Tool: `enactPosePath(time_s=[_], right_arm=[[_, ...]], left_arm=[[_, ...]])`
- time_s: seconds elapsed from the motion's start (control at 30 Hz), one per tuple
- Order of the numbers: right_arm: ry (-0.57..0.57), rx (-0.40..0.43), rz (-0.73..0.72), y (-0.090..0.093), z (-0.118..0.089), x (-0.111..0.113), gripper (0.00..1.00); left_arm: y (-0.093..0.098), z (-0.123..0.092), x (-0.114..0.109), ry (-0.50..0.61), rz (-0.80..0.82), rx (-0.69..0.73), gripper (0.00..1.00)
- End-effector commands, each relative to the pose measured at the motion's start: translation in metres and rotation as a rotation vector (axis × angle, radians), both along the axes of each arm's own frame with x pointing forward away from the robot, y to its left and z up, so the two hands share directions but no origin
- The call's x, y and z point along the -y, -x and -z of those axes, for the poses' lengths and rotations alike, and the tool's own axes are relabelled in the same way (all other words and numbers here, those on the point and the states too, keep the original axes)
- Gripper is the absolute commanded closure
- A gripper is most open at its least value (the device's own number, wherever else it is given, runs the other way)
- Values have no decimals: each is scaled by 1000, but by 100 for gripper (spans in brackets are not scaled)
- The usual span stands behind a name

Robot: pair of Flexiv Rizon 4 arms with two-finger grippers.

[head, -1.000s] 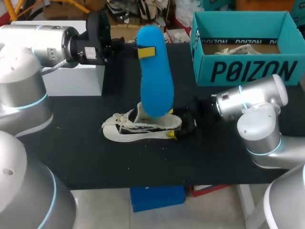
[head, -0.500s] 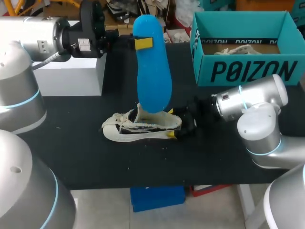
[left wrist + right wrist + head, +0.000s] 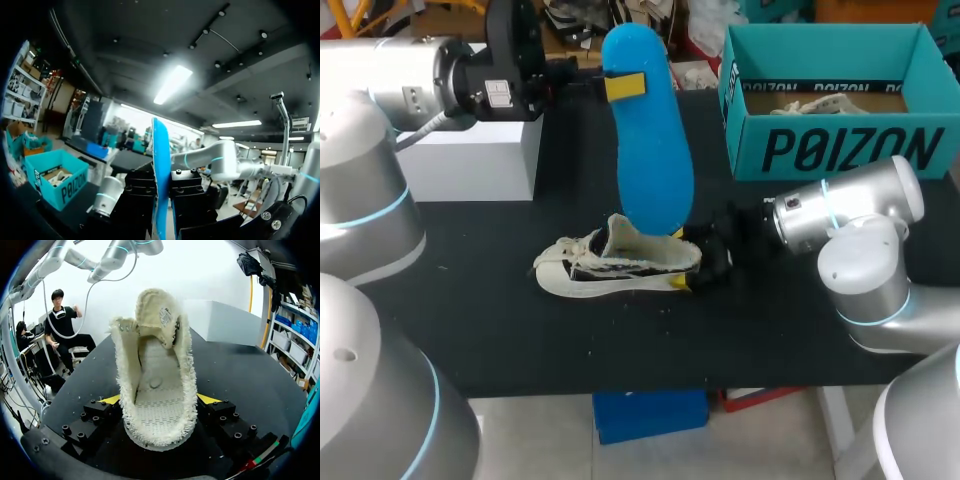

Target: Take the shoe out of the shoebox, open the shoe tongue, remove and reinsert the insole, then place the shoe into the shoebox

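Note:
A cream shoe [image 3: 610, 267] stands on its sole on the black table [image 3: 470, 310], toe to the left. My right gripper [image 3: 682, 258] is shut on its heel. In the right wrist view the shoe [image 3: 150, 340] sits between both yellow tips of the right gripper [image 3: 160, 400], tongue folded back and no insole on the bare footbed. My left gripper [image 3: 623, 85] is shut on the upper end of a blue insole [image 3: 648, 150], which hangs upright above the shoe, its lower end just behind the collar. The left wrist view shows the insole [image 3: 160, 165] edge-on between the left gripper's [image 3: 161, 200] fingers.
A teal shoebox [image 3: 840, 150] stands open at the back right of the table, with pale contents inside. A white box [image 3: 470, 160] sits at the back left under my left arm. Bare tabletop lies in front of the shoe.
The left arm moved up and the insole rose slightly, its lower end swinging right and up out of the shoe's opening. The right gripper and shoe stayed still.

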State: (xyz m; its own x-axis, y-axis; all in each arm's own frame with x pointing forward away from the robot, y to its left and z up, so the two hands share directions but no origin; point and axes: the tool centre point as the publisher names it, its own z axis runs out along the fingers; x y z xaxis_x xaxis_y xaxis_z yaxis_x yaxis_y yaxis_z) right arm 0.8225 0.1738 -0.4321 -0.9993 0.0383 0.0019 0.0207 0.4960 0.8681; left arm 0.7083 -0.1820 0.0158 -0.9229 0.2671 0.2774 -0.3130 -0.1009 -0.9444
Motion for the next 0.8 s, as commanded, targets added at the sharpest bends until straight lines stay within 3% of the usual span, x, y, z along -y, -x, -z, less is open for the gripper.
enactPosePath(time_s=[0.03,0.5,0.53,0.57,0.6,0.8], right_arm=[[2,0,1,-1,3,1,100],[2,0,1,-1,3,1,100],[2,0,1,-1,3,1,73],[11,1,4,-1,1,3,29],[25,2,5,-1,-1,5,0],[126,21,-9,-5,-25,21,0]], left_arm=[[5,-9,0,-9,5,9,100],[13,-21,3,-8,11,25,100],[13,-21,3,-8,11,25,100],[13,-21,3,-8,11,25,100],[13,-21,3,-8,11,25,100],[13,-21,3,-8,11,25,100]])
